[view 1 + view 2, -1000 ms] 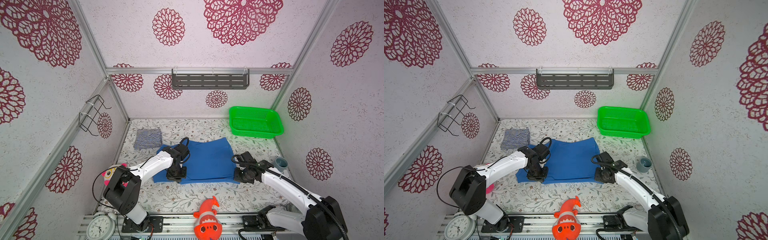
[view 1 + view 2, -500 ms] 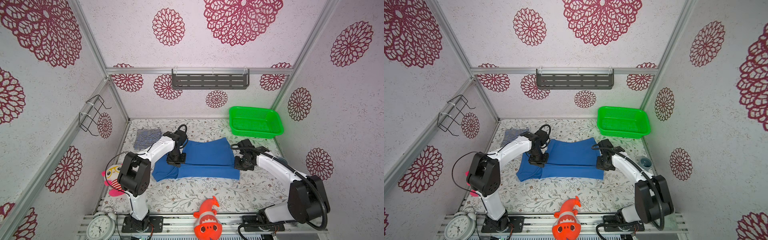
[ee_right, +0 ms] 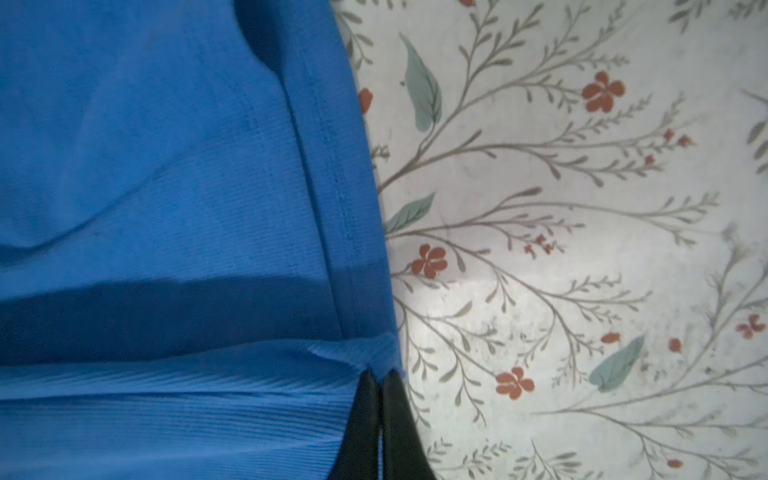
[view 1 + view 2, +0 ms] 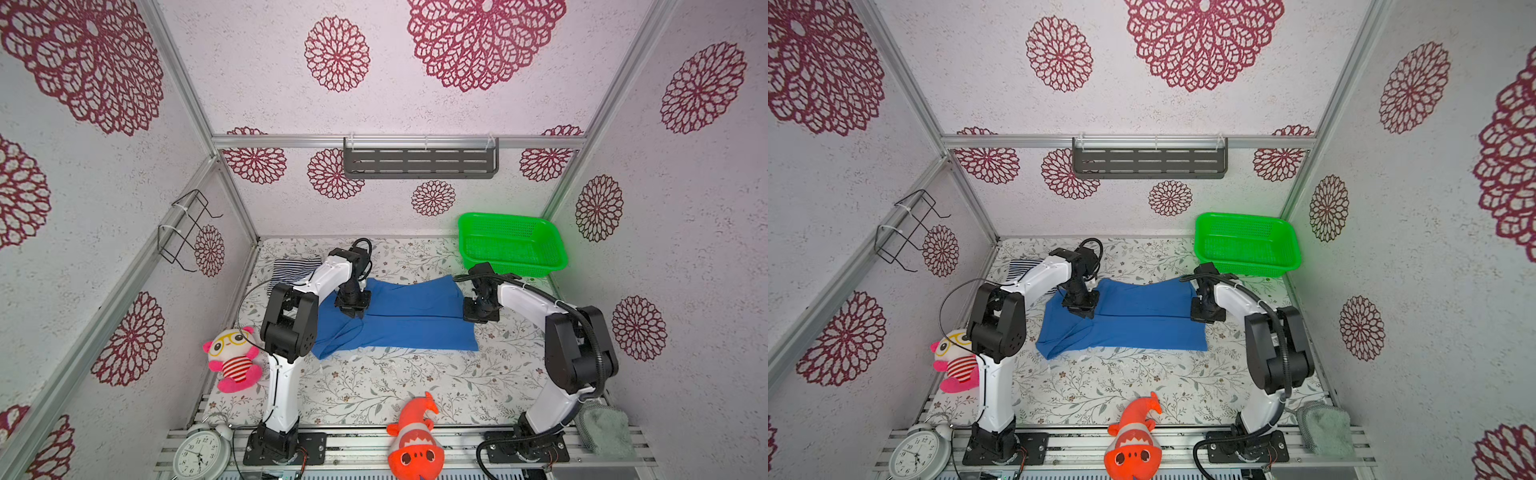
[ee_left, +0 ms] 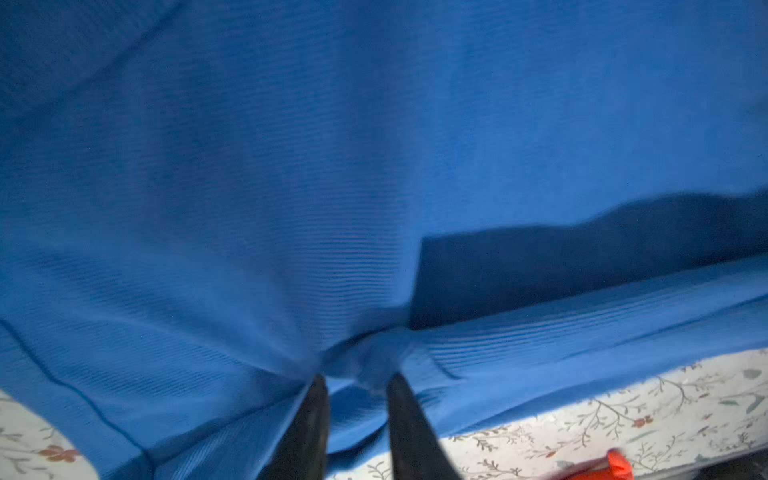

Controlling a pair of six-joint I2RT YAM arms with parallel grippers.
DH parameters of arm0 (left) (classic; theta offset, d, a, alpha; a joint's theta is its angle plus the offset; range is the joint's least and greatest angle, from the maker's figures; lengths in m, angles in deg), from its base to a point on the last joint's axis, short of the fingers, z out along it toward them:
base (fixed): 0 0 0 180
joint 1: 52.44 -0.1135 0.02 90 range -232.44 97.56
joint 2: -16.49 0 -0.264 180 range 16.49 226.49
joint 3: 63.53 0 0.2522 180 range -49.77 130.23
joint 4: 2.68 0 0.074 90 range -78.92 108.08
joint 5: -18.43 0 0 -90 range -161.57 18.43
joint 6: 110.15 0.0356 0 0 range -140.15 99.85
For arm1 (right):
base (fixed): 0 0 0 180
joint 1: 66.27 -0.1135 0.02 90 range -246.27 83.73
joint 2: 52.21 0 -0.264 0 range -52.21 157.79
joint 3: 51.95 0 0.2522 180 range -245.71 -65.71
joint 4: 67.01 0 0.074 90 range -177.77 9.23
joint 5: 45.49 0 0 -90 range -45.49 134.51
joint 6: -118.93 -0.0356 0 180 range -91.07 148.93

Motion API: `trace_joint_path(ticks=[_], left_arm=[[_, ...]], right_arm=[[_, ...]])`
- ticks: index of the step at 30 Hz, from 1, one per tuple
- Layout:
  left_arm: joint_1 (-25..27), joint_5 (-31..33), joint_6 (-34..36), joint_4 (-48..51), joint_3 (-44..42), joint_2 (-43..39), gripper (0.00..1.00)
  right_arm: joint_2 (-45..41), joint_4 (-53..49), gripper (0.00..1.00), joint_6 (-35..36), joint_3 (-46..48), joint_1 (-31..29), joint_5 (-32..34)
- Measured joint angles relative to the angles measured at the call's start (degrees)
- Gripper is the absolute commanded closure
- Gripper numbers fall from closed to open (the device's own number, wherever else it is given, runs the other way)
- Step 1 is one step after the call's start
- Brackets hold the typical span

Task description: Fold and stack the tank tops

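Observation:
The royal blue tank top [image 4: 407,320] [image 4: 1133,324] lies across the middle of the floral table, its near part doubled over itself. My left gripper [image 4: 353,309] [image 4: 1081,309] rests on its left end. In the left wrist view the left gripper [image 5: 357,380] is open, with a bunch of blue tank top [image 5: 291,166] still between its tips. My right gripper [image 4: 480,313] [image 4: 1204,316] [image 3: 380,374] is shut on the hemmed right edge of the blue tank top [image 3: 166,166]. The striped tank top [image 4: 291,266] [image 4: 1021,266] lies folded at the back left, partly behind the left arm.
A green basket [image 4: 515,266] stands at the back right. An orange fish toy [image 4: 411,436], a pink plush [image 4: 232,361], an alarm clock [image 4: 201,455] and a grey-green towel [image 4: 604,428] lie along the front. Racks hang on the back wall [image 4: 419,162] and left wall [image 4: 187,228].
Both grippers carried the blue top's near edge toward the back, folding it over itself. The left jaws have parted; the right jaws remain closed on the cloth.

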Motion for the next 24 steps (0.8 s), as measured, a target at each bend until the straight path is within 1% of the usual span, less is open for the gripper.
trace_joint_path(ticks=[2, 3, 6, 7, 10, 12, 14, 17, 19, 21, 22, 24], left_arm=[[-0.8, 0.8, 0.8, 0.7, 1.1, 0.3, 0.28], [-1.2, 1.3, 1.3, 1.3, 1.5, 0.0, 0.24], [-2.1, 3.7, 1.3, 2.3, 0.0, -2.3, 0.21], [-2.2, 4.4, 1.1, 2.4, -1.5, -3.7, 0.22], [-2.8, 7.3, -0.4, 3.1, -9.6, -11.3, 0.33], [-3.2, 8.9, -2.3, 3.8, -16.4, -18.3, 0.4], [-3.4, 9.8, -4.1, 4.8, -22.3, -24.6, 0.44], [-3.5, 9.8, -7.2, 4.8, -29.5, -31.0, 0.44], [-3.5, 9.6, -8.8, 4.0, -32.4, -31.8, 0.44], [-3.5, 9.5, -9.9, 2.0, -34.1, -30.6, 0.44], [-3.5, 9.5, -10.2, 1.0, -34.5, -30.0, 0.46], [-3.5, 9.5, -10.7, -1.0, -34.5, -28.0, 0.58]], right_arm=[[1.4, 0.0, 0.7, 0.7, -1.4, 0.3, 0.1], [1.6, -0.1, 0.66, 0.9, -2.0, 0.5, 0.3], [1.4, -0.5, 0.61, 1.8, -3.5, 1.1, 0.7], [1.1, -0.5, 0.61, 2.1, -3.7, 1.2, 0.9], [-0.5, -0.5, 0.6, 2.2, -3.3, 1.4, 1.0], [-2.2, -0.5, 0.6, 2.2, -2.1, 1.4, 1.0], [-3.6, -0.5, 0.6, 2.2, -1.0, 1.4, 1.0], [-4.1, -0.2, 0.59, 2.2, 0.0, 1.4, 0.4], [-4.0, 0.2, 0.59, 2.1, 0.4, 1.4, -0.3], [-4.0, 0.5, 0.59, 2.1, 0.6, 1.4, -1.2], [-4.0, 0.9, 0.59, 2.1, 0.6, 1.4, -1.6], [-4.0, 1.6, 0.58, 1.9, 0.7, 1.4, -2.4]])
